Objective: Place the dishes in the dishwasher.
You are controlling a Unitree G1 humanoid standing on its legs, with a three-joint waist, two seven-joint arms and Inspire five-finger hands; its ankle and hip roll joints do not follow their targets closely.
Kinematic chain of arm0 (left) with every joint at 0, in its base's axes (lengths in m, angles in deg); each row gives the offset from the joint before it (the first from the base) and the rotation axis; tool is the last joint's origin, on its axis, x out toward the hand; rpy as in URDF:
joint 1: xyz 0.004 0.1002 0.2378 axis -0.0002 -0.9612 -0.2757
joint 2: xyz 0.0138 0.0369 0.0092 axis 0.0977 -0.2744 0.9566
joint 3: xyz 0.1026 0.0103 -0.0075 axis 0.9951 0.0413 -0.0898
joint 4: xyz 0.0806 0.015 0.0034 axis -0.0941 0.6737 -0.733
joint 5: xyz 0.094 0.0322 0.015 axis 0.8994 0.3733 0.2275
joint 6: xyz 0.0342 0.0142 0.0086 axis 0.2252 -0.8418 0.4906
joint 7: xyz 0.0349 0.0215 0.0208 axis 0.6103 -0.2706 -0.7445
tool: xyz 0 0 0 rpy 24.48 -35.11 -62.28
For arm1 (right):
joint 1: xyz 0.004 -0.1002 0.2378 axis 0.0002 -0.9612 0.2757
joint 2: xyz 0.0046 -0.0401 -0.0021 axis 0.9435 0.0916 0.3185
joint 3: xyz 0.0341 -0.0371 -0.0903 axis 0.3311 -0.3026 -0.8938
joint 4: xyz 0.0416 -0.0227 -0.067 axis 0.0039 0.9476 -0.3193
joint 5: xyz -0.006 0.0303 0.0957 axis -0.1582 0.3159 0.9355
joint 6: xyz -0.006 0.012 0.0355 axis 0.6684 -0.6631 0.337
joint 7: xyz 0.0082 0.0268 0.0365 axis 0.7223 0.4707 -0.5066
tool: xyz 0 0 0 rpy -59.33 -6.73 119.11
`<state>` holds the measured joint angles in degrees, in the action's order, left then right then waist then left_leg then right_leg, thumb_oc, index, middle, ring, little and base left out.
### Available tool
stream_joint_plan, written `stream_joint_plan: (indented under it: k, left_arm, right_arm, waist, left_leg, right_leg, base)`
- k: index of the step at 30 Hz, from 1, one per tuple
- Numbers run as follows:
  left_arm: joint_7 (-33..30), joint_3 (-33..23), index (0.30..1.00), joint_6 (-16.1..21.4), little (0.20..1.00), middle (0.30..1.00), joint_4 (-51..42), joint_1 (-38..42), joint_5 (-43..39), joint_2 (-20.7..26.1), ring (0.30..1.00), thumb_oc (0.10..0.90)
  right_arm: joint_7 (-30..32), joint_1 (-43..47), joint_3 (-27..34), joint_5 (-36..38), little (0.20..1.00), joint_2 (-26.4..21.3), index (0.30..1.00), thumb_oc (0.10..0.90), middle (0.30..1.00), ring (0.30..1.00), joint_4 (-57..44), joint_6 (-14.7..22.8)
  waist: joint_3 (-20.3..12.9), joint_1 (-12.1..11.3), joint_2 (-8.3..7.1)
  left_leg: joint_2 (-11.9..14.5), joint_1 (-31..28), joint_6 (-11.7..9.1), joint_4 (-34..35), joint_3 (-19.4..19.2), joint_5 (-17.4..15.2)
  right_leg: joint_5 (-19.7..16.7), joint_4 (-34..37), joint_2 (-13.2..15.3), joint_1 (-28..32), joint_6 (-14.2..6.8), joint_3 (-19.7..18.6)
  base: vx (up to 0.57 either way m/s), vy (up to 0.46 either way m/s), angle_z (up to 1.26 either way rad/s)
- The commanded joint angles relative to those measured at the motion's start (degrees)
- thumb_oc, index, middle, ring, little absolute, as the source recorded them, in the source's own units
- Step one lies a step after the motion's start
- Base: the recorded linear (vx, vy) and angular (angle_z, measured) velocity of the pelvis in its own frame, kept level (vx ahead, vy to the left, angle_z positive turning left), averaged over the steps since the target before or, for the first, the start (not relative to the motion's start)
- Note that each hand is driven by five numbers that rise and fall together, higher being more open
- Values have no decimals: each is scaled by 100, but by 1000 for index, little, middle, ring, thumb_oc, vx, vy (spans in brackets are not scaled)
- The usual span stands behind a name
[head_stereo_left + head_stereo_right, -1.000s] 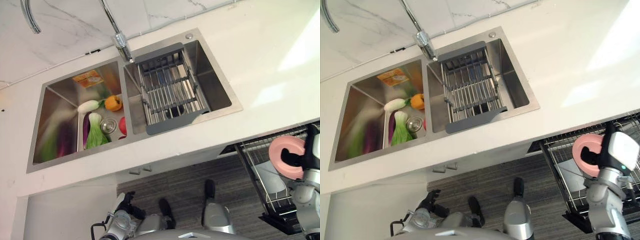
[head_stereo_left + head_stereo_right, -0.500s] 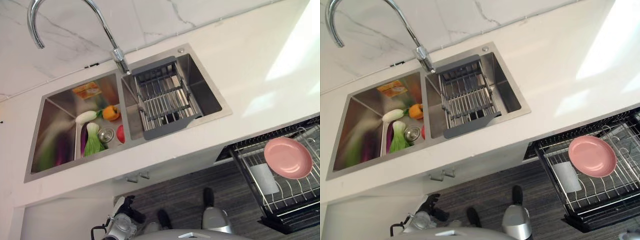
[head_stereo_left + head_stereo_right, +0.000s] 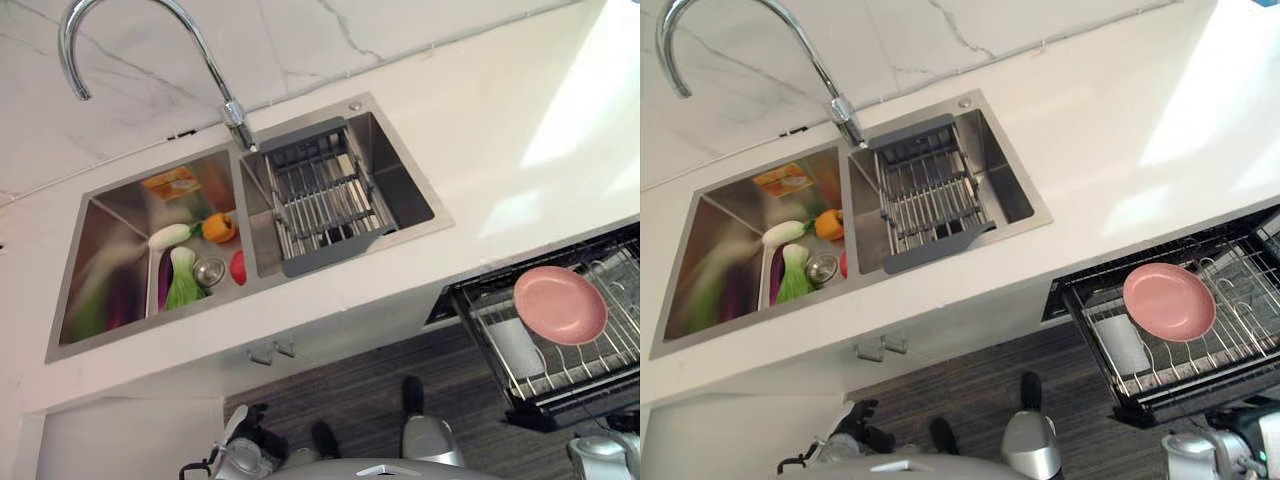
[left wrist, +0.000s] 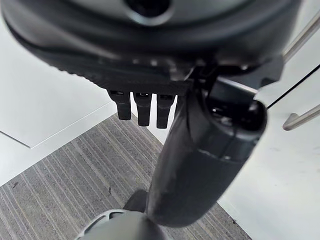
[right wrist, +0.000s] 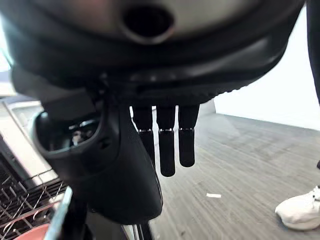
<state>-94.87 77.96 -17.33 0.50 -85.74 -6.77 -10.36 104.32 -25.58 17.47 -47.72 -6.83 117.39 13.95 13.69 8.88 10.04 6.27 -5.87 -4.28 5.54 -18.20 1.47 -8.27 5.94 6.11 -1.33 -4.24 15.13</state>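
White stone surface [image 3: 520, 110] runs across the head views, with a double steel sink [image 3: 110, 290] set into it and a curved tap [image 3: 150, 20] above. One basin of the sink, on the robot's left, holds vegetables [image 3: 185, 270]: a green leafy one, a white one, an orange pepper and something red. Its other basin carries a grey wire drainer [image 3: 320, 195] lying across it.

Below the edge of the surface, on the robot's right, the dishwasher rack [image 3: 1200, 370] is pulled out over the dark striped floor [image 3: 960, 390]. A pink plate [image 3: 1169, 301] lies in this rack on the wires, tilted a little, and a white rectangular item [image 3: 1123, 343] sits just beside it.

The left hand [image 4: 145, 107] hangs low over the striped floor, with its fingers straight and relaxed, holding nothing. The right hand [image 5: 167, 135] is near the rack, also with straight, loose fingers and nothing between them. A person's white shoe [image 5: 300, 210] stands on the floor past the right hand.
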Motion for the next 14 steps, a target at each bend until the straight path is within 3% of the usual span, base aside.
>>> stream_joint_plan:
  k: [1, 2, 6, 7, 8, 14]
  left_arm:
    - [-135, 147, 900, 122, 900, 900, 171, 406, -62, 267, 900, 800]
    - [-156, 228, 900, 173, 900, 900, 91, 368, -58, 313, 900, 800]
    - [-82, 337, 900, 294, 900, 900, -84, 286, -254, 326, 900, 800]
    - [-25, 337, 900, 323, 900, 900, -119, 271, -368, 330, 900, 800]
    - [16, 286, 900, 344, 900, 900, -91, 259, -522, 318, 900, 800]
    - [217, 215, 900, 395, 900, 900, 30, 254, -530, 368, 900, 800]
  right_arm:
    - [-325, 1110, -654, -638, 300, -402, 300, 400, 300, 300, -515, 903]
    - [-509, 1701, -1131, -649, 300, -539, 300, 400, 300, 300, -290, 1020]
    - [-710, 2184, -1530, -631, 300, -663, 300, 400, 300, 300, -42, 1180]
    - [-758, 2286, -1657, -674, 439, -710, 439, 493, 439, 439, 23, 1191]
    - [-851, 2372, -1782, -693, 900, -695, 900, 800, 900, 900, 79, 1231]
    - [-1304, 2069, -1996, -455, 900, -417, 900, 800, 900, 900, 956, 1343]
  waist:
    - [174, -429, -105]
    - [123, -601, -91]
    - [92, -813, -54]
    - [88, -861, -45]
    - [84, -896, -40]
    - [61, -1038, -103]
  left_leg:
    - [245, 40, -251, -149, 337, 175]
    - [231, 47, -264, -147, 406, 192]
    - [220, 90, -294, -146, 505, 234]
    - [223, 103, -301, -141, 531, 245]
    - [228, 120, -310, -140, 563, 264]
    - [235, 210, -343, -128, 777, 320]
  right_leg:
    - [1013, -443, 244, 419, -347, 55]
    - [993, -370, 273, 525, -351, 159]
    - [984, -325, 312, 599, -348, 292]
    - [975, -308, 318, 621, -351, 346]
    - [961, -285, 320, 642, -353, 416]
    - [960, -244, 306, 740, -340, 673]
  base:
    - [16, -40, 5]
    - [15, -40, 6]
    - [-8, -21, 16]
    - [-14, -22, 34]
    - [-9, -23, 37]
    - [3, -36, 32]
